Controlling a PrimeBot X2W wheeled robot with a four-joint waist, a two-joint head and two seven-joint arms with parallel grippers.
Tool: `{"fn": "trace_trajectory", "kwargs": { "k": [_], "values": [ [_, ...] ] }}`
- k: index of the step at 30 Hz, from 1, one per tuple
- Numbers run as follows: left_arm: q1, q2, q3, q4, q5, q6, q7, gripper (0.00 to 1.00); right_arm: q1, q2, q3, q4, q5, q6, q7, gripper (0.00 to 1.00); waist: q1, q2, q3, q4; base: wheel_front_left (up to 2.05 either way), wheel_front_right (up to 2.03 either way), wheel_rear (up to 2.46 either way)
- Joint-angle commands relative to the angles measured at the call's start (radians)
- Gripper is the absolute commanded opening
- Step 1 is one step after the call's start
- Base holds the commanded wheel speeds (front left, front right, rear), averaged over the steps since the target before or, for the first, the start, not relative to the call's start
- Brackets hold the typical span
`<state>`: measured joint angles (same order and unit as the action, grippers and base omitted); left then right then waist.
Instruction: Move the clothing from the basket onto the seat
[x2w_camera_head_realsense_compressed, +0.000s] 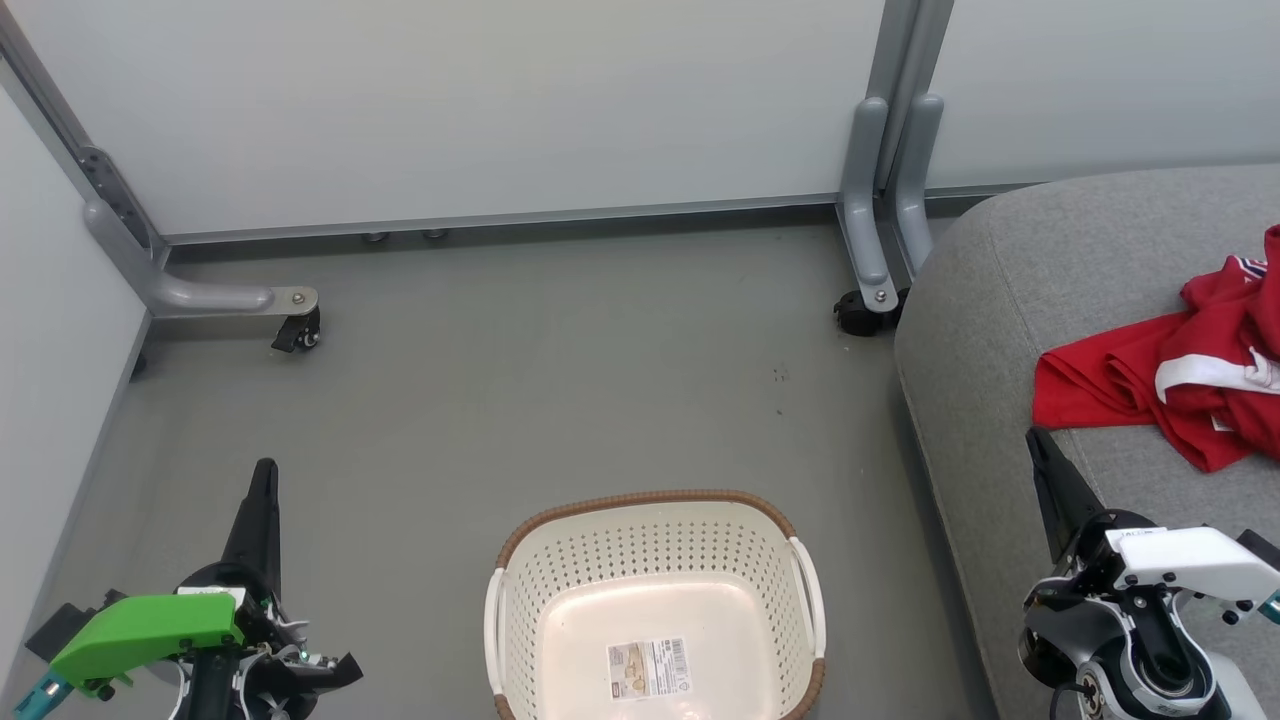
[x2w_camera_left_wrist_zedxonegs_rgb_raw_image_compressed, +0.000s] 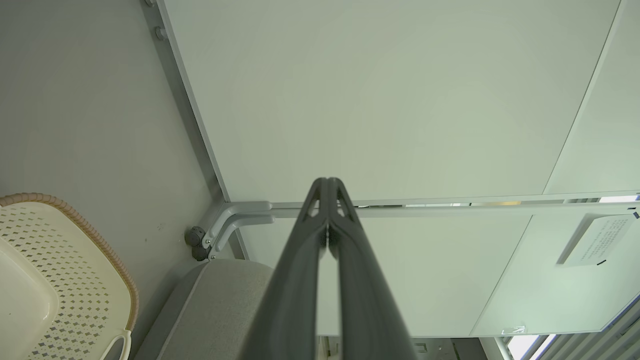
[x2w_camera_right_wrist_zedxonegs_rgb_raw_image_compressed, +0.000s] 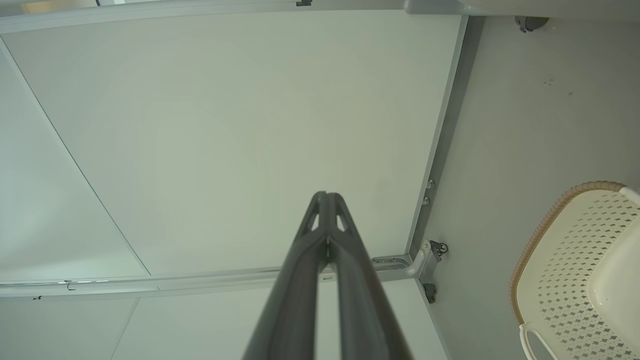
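**Figure.** Nearest the camera, the left gripper (x2w_camera_head_realsense_compressed: 264, 482) and the right gripper (x2w_camera_head_realsense_compressed: 1038, 445) stand low at either side. Each has its two dark fingers pressed together on nothing.

Between them sits the basket (x2w_camera_head_realsense_compressed: 640, 498), whose visible bottom carries just a paper label (x2w_camera_head_realsense_compressed: 648, 668). Its near rim is cut off by the lower edge of the head view, so a small item tucked there cannot be ruled out.

Beyond lies the grey floor (x2w_camera_head_realsense_compressed: 560, 380). To the right, the clothing (x2w_camera_head_realsense_compressed: 1110, 385) lies crumpled on the seat (x2w_camera_head_realsense_compressed: 1050, 260), near its front edge and just past the right gripper's tip.

The garments appear light, limp and probably slick. Judged from their folds, they would sag and trail when lifted. A pinch on a raised ridge of bunched cloth would therefore likely hold better than one on a flat hem.

The heap runs off the right edge, so the number of garments cannot be told, and any lettering is too small to read. A pale partition (x2w_camera_head_realsense_compressed: 500, 110) closes the background.
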<state>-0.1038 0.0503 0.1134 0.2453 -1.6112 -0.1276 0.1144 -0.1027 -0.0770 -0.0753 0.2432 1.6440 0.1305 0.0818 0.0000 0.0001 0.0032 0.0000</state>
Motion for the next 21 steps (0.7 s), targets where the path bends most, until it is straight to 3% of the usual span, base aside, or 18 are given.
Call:
{"fn": "trace_trajectory", "kwargs": {
  "k": [1,21],
  "values": [
    [-0.011,0.000,0.002,0.001,-0.003,-0.006,0.003,0.00,-0.006,-0.001,-0.003,0.003,0.000,0.000,0.003,0.00,0.0000,-0.0001,0.000,0.000,0.00,0.00,0.00],
    [-0.011,0.000,0.002,0.001,-0.003,-0.006,0.003,0.00,-0.007,0.006,-0.011,0.003,-0.009,0.000,0.011,0.00,0.0000,-0.0001,0.000,0.000,0.00,0.00,0.00]
  ]
}}
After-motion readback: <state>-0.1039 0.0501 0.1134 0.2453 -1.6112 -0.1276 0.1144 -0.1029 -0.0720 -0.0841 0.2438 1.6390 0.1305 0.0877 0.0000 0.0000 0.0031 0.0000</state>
